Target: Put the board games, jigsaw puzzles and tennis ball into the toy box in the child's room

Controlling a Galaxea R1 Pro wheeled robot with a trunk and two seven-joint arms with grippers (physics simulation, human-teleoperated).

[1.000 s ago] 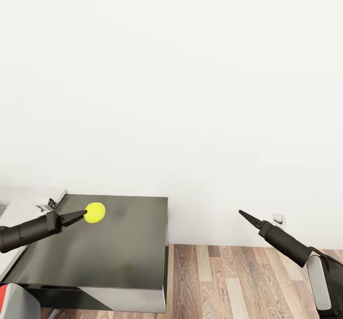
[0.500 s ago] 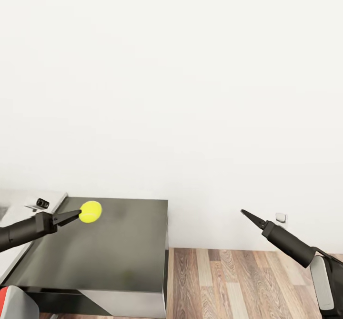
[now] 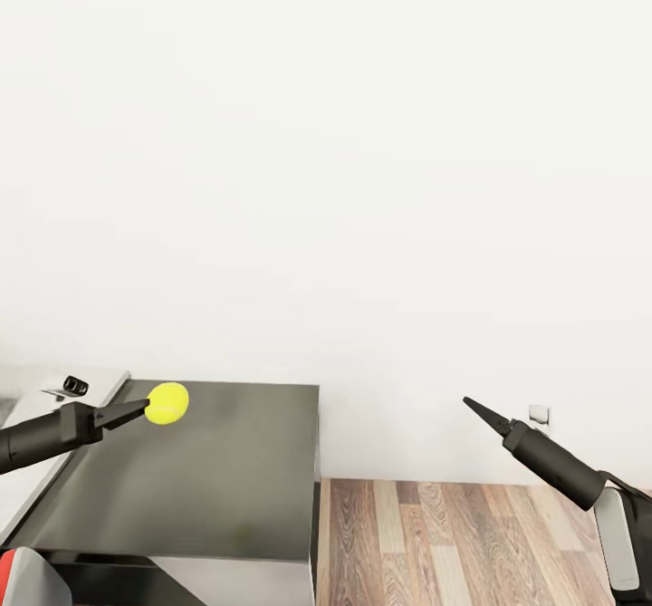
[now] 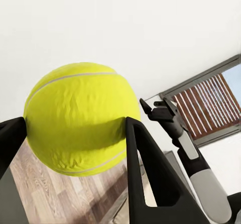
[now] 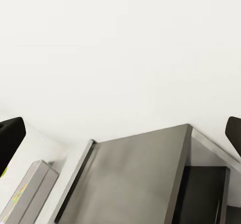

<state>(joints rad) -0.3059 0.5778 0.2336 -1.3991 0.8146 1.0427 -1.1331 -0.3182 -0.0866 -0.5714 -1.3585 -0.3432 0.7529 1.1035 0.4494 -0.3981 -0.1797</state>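
the left end effector (image 3: 136,410) holds the ball (image 3: 167,403) pinched between its fingertips; in the left wrist view the ball (image 4: 80,118) sits between the two dark fingers (image 4: 145,174), touching both. below it lies the dark-grey top of the table (image 3: 208,479), and the ball hangs above that top, apart from it. behind the left end effector, toward the arm, the table's white top (image 3: 36,389) begins. the right end effector (image 3: 473,406) hangs well apart from the left one, over the wood floor (image 3: 453,543), pointing at the white wall (image 3: 362,180). its fingers look pressed to one narrow point in the head view, yet in the right wrist view the fingertips (image 5: 10,138) sit at opposite edges with nothing between them, so i cannot tell its state.
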